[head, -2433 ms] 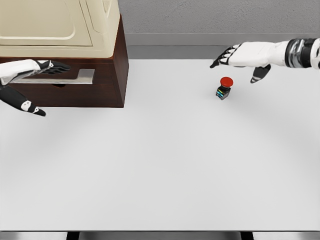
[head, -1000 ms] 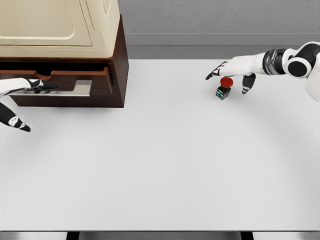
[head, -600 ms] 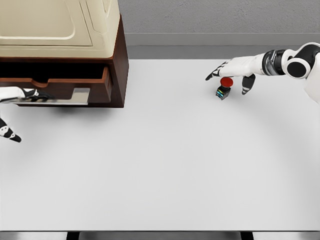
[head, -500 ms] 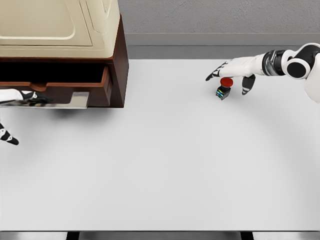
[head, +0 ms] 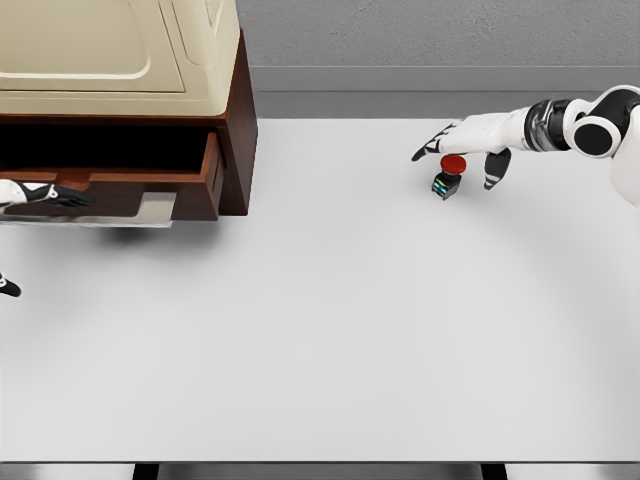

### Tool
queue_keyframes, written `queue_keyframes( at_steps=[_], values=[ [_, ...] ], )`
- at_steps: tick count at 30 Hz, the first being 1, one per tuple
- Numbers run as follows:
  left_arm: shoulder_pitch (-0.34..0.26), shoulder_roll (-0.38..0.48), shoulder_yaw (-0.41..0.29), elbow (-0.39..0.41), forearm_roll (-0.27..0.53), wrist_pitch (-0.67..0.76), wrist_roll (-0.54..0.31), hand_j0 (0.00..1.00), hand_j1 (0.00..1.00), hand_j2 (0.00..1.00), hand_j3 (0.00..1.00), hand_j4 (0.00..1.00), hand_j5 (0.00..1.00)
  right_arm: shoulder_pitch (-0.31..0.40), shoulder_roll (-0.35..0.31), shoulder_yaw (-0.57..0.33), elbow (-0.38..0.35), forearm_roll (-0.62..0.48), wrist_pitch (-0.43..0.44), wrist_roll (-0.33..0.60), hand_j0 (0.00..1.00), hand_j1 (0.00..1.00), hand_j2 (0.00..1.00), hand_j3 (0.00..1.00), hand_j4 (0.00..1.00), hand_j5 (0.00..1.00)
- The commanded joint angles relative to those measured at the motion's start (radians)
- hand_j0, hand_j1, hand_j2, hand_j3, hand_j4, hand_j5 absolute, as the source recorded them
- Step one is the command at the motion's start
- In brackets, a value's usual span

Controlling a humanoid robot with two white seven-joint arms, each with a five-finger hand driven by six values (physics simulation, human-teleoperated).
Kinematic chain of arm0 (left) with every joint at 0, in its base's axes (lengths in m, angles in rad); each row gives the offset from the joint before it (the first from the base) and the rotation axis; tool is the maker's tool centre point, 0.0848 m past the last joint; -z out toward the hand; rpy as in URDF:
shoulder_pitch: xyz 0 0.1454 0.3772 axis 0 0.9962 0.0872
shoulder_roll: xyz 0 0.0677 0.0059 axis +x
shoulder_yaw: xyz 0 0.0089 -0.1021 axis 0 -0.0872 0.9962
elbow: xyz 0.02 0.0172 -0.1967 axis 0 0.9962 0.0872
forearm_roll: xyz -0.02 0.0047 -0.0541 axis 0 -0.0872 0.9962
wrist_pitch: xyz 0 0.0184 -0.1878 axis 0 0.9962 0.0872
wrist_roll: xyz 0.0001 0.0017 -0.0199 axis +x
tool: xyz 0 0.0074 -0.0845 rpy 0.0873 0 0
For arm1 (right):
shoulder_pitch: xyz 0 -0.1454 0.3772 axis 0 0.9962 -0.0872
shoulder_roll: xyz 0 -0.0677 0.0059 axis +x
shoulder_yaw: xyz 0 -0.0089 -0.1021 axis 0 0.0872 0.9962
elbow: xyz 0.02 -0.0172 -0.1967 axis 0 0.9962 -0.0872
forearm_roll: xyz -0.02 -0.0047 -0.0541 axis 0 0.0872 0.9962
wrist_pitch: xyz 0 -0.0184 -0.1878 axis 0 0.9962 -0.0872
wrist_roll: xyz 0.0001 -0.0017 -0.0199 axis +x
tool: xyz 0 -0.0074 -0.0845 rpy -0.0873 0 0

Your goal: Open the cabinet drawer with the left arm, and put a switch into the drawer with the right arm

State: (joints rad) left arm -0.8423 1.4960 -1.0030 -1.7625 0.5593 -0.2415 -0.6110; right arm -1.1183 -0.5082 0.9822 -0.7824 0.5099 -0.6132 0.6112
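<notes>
Right hand (head: 462,140): fingers (head: 430,148) spread wide, dark tips pointing left and down, thumb (head: 494,168) hanging at the right. Nothing gripped. Hand hovers just over the switch (head: 448,175), fingers to the left of its red cap and thumb to the right; cannot tell if any tip touches it. Switch sits upright on the white table (head: 330,330), far right area, black base with coloured stripes. White forearm runs right to a dark joint at the frame's right edge.

Left hand (head: 35,195): mostly cut off by the left frame edge, dark fingertips (head: 70,199) lying flat on the metal handle (head: 125,210) of the drawer (head: 130,175); cannot tell how tight the hold is. One more dark tip shows lower at the left edge.

Drawer pulled partway toward the near side, dark gap open behind its front. Brown cabinet (head: 238,120) at far left, cream top part (head: 110,50) above it.

Wide bare table between drawer and switch, and all across the near half to the near edge. Grey wall (head: 440,35) beyond the far edge.
</notes>
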Motion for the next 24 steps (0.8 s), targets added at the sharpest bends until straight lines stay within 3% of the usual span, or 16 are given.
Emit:
queue_keyframes(
  at_steps=[1,9,13,17,21,24],
  values=[
    [0.0,0.009,0.001,0.0,0.014,-0.009,0.0,1.0,1.0,1.0,1.0,1.0,1.0,0.0,-0.001,-0.002,0.0,-0.004,0.002,0.0,1.0,1.0,1.0,1.0,1.0,1.0],
    [-0.009,0.059,0.003,0.0,0.136,-0.116,0.0,1.0,1.0,1.0,1.0,1.0,1.0,0.002,-0.001,-0.002,0.002,-0.002,0.002,0.0,1.0,1.0,1.0,1.0,1.0,1.0],
    [-0.004,0.104,0.001,-0.002,0.136,-0.2,0.0,1.0,1.0,1.0,1.0,1.0,1.0,0.003,0.0,-0.002,0.009,-0.002,0.002,0.0,0.95,0.95,0.95,0.95,0.95,0.95],
    [-0.001,0.115,-0.022,0.0,0.129,-0.265,0.0,1.0,1.0,1.0,1.0,1.0,1.0,0.003,0.0,-0.004,0.009,-0.004,0.002,0.0,0.82,0.82,0.82,0.82,0.82,0.82],
    [0.006,0.116,-0.051,0.0,0.111,-0.369,0.0,1.0,1.0,1.0,1.0,1.0,1.0,0.005,0.0,-0.004,0.017,-0.004,0.002,0.0,0.82,0.82,0.82,0.82,0.82,0.82],
    [0.02,0.116,-0.08,0.0,0.07,-0.369,0.0,1.0,1.0,1.0,1.0,1.0,1.0,0.005,0.002,-0.004,0.025,-0.004,0.002,0.0,0.82,0.82,0.82,0.82,0.82,0.82]
  ],
)
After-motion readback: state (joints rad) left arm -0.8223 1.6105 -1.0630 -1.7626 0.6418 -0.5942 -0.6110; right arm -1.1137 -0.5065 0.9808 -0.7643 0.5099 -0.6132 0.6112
